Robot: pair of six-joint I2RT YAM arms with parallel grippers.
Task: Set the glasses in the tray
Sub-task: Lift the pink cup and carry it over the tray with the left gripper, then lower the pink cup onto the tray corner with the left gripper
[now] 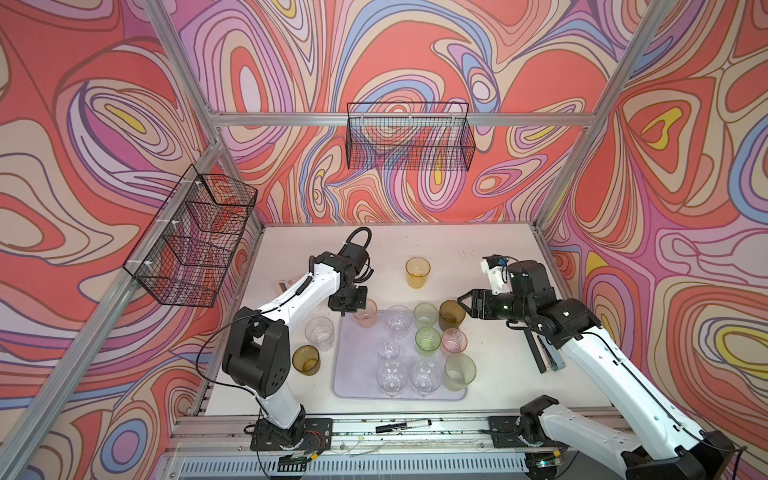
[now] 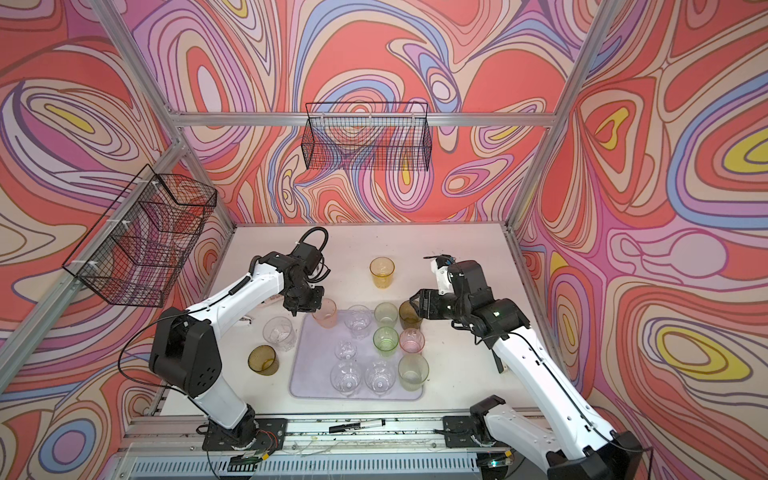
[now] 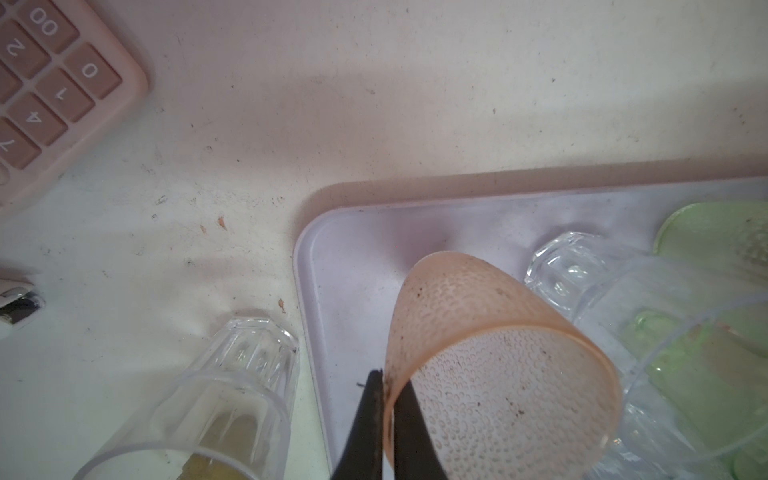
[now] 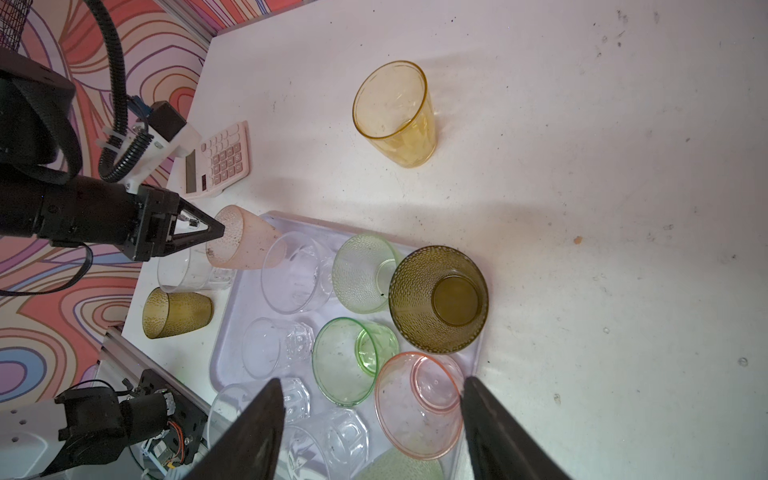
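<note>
A white table holds a pale lavender tray near its front edge. The left claw is clamped on the rim of a peach glass, holding it tilted over the tray's far left corner; whether its base touches the tray is unclear. The right claw is spread wide and empty, just beside an olive-brown glass at the tray's far right corner.

Eight other glasses stand in the tray: four clear, three green and a pink glass. Outside the tray, an amber-yellow glass stands well behind it. A clear glass and a second olive glass stand just left of it. A pink calculator lies beyond the tray's far left corner.
</note>
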